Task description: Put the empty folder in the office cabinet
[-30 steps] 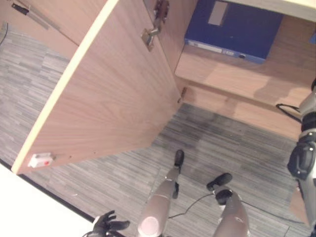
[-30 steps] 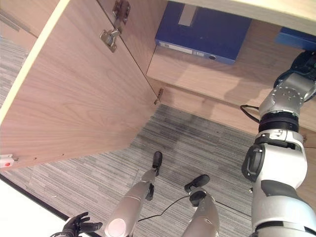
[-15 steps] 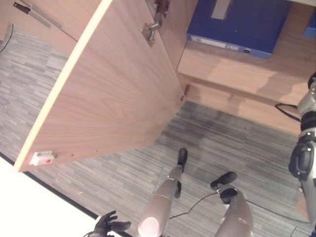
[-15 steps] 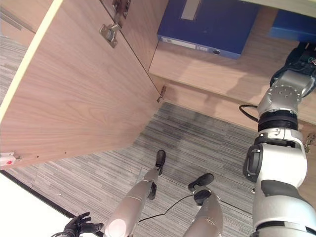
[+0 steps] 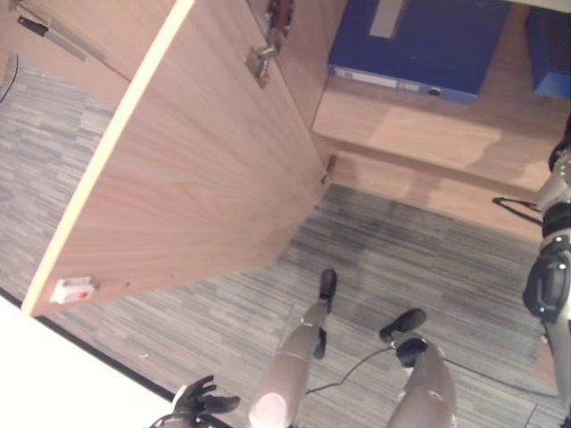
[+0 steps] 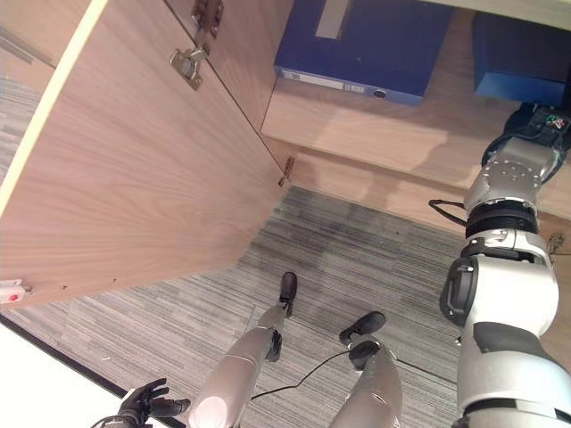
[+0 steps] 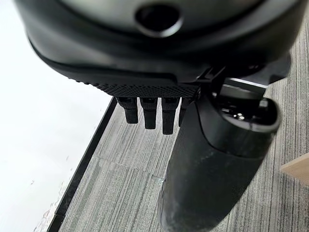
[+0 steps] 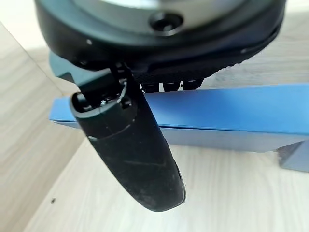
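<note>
The blue folder (image 8: 231,113) lies flat on the cabinet shelf (image 6: 375,134), just right of the big blue binder (image 6: 366,45), long axis running across the right hand (image 8: 130,150), w/ its nearest edge facing the palm. R hand is right up against it: thumb straight and free in front of the folder, fingers mostly hidden over its top, so can't tell if it's gripping or let go. L hand (image 6: 143,403) hangs well above the floor by the robot's leg, well away from the open door (image 6: 134,169), fingers spread loose w/ nothing in them; R is clearly the nearer one.
</note>
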{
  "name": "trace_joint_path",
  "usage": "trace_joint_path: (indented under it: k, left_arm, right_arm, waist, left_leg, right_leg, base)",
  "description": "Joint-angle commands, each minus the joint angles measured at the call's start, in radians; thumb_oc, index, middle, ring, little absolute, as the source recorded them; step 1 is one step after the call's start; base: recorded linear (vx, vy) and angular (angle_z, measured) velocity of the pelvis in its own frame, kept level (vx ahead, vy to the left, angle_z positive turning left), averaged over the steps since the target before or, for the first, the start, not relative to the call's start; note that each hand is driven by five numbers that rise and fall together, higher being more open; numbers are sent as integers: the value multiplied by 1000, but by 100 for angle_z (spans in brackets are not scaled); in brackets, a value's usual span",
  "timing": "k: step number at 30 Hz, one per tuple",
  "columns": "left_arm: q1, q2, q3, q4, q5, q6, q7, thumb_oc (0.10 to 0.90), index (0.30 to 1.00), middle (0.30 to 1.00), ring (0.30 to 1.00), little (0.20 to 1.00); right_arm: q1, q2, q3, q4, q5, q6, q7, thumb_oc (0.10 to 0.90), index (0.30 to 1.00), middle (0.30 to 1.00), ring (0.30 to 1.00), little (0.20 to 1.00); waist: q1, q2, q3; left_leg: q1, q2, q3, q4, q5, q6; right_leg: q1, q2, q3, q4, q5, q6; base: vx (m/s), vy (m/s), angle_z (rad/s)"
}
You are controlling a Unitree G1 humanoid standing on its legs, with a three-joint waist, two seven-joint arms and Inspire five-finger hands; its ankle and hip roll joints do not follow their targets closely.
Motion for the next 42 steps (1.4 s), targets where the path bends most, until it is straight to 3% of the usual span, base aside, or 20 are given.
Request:
trace_joint_path:
  k: [1, 3, 4, 7, 9, 16, 18, 19, 23, 31, 35, 38, 42]
  left_arm:
    - [118, 102, -40, 49, -17, 22, 27, 800, 900, 900, 900, 900]
    - [126, 100, -44, 41, -17, 25, 24, 800, 900, 900, 900, 900]
    - [127, 106, -43, 41, -18, 27, 22, 800, 900, 900, 900, 900]
    - [120, 121, -41, 52, -19, 33, -2, 800, 900, 900, 900, 900]
    - [121, 139, -39, 63, -10, 39, -34, 800, 900, 900, 900, 900]
    - [144, 170, -28, 44, 11, 55, -84, 800, 900, 900, 900, 900]
    - [144, 185, -22, 40, 26, 58, -98, 800, 900, 900, 900, 900]
    - [146, 201, -15, 33, 41, 60, -108, 800, 900, 900, 900, 900]
    - [158, 217, 0, 6, 64, 64, -136, 800, 900, 900, 900, 900]
    - [183, 219, 21, -18, 81, 68, -157, 800, 900, 900, 900, 900]
    - [192, 205, 20, -27, 77, 63, -157, 800, 900, 900, 900, 900]
    - [210, 203, 30, -60, 76, 59, -145, 800, 900, 900, 900, 900]
    - [235, 198, 45, -94, 83, 61, -145, 800, 900, 900, 900, 900]
  right_arm:
    - [-81, -145, 46, -73, -69, -46, 33, 800, 900, 900, 900, 900]
    - [-75, -150, 46, -53, -74, -40, 20, 800, 900, 900, 900, 900]
    - [-73, -160, 62, -19, -94, -7, 4, 800, 900, 900, 900, 900]
    - [-108, -218, 179, 151, -214, 194, 18, 800, 900, 900, 900, 900]
    - [-134, -242, 310, 237, -373, 349, 86, 800, 900, 900, 900, 900]
    - [-161, -261, 447, 340, -570, 480, 175, 800, 900, 900, 900, 900]
    - [-171, -269, 495, 368, -680, 523, 214, 800, 900, 900, 900, 900]
    - [-170, -272, 558, 377, -802, 559, 257, 800, 900, 900, 900, 900]
    - [-170, -289, 651, 393, -964, 589, 325, 800, 900, 900, 900, 900]
    - [-157, -309, 720, 344, -1023, 601, 400, 800, 900, 900, 900, 900]
    - [-170, -329, 768, 356, -1112, 583, 403, 800, 900, 900, 900, 900]
    - [-180, -344, 921, 380, -1426, 579, 404, 800, 900, 900, 900, 900]
    - [-181, -342, 1023, 357, -1597, 577, 425, 800, 900, 900, 900, 900]
  waist:
    - [13, 20, -18]
    - [10, 25, -16]
    - [9, 24, -15]
    - [11, 14, -14]
    - [14, 5, -11]
    - [20, 4, -15]
    - [22, 2, -19]
    - [26, -4, -19]
    - [29, -7, -20]
    - [32, -13, -26]
    - [27, -20, -27]
    - [25, -28, -25]
    - [23, -23, -27]
  left_leg:
    - [114, 24, 15, 56, -251, -46]
    - [117, 25, 17, 48, -247, -47]
    - [119, 26, 18, 44, -246, -47]
    - [120, 27, 25, 40, -243, -49]
    - [120, 32, 29, 37, -239, -50]
    - [133, 36, 29, 33, -237, -48]
    - [136, 35, 28, 33, -237, -47]
    - [139, 34, 28, 31, -237, -47]
    - [143, 35, 24, 22, -231, -47]
    - [155, 35, 21, 2, -223, -49]
    - [163, 34, 23, -6, -221, -49]
    - [161, 32, 27, -10, -220, -47]
    - [162, 30, 24, -15, -219, -45]
  right_leg:
    - [5, 51, 50, -119, 126, 124]
    - [3, 55, 51, -124, 130, 125]
    - [1, 57, 51, -127, 134, 125]
    - [-6, 59, 55, -130, 141, 124]
    - [-10, 62, 53, -133, 147, 119]
    - [-8, 60, 46, -133, 156, 118]
    - [-6, 57, 42, -135, 157, 117]
    - [-4, 55, 37, -135, 159, 116]
    - [1, 52, 24, -138, 163, 115]
    - [6, 49, 14, -148, 172, 120]
    - [7, 47, 15, -156, 181, 124]
    - [6, 45, 11, -166, 191, 124]
    - [6, 40, 7, -168, 196, 126]
  base:
    - [0, 0, 0]
    - [0, 0, 0]
    - [0, 0, 0]
    - [-11, -7, 0]
    - [-15, -13, 0]
    - [-4, -4, -7]
    - [-3, -14, -6]
    - [0, 0, 0]
    - [0, 0, 0]
    - [0, 0, 0]
    - [-1, 8, 0]
    - [0, 0, 0]
    - [0, 0, 0]
